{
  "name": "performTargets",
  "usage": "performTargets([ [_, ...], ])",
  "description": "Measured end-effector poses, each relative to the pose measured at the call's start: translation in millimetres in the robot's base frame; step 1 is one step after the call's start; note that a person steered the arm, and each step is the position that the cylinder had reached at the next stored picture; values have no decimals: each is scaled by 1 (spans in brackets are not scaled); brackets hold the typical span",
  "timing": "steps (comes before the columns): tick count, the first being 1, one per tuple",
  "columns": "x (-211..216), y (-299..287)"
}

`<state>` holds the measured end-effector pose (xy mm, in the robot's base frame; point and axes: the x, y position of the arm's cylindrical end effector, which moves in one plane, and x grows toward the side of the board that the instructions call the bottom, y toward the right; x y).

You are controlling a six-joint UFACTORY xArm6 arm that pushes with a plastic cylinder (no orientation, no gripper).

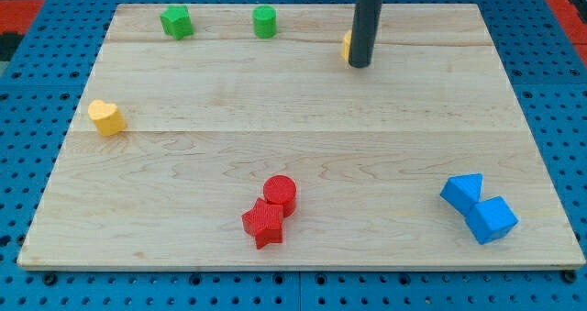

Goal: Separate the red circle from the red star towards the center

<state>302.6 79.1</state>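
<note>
Tool's dark rod stands upright near the counter's [303, 100] top edge, my tip [359, 65] holding nothing and covering most of a yellow block [347, 46] behind it. Far below, near the bottom edge, the red circle [281, 194] touches the red star [263, 223]. Two blue blocks [479, 207] sit at bottom right, a yellow heart [106, 117] at left, two green blocks [176, 21] along the top.

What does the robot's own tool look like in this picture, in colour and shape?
The tool is a straight, round rod, dark grey to black, with a smooth matte surface. My tip is blunt and flat. No cables, markings or sleeves show on it. Its upper part leaves the view's top.
</note>
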Motion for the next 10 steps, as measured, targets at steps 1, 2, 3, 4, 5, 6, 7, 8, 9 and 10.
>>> performTargets([
  [1, -26, -16],
  [2, -38, -16],
  [3, -7, -5],
  [4, 74, 0],
  [5, 149, 0],
  [6, 238, 3],
  [7, 289, -18],
  [8, 297, -87],
  [9, 261, -114],
  [10, 232, -113],
])
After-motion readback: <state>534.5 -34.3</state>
